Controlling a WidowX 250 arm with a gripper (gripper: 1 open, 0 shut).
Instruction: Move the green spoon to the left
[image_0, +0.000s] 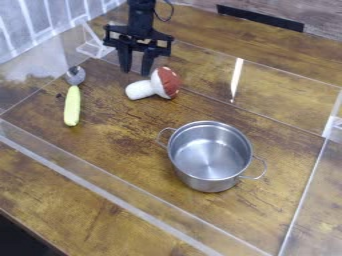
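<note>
One spoon, apart from hand

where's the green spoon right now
In the camera view, the green spoon lies on the table at the left side of the picture, left of the red-capped white mushroom toy and well away from the steel pot.

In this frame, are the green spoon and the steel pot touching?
Apart. The camera view shows bare wooden tabletop between the green spoon and the steel pot.
</note>
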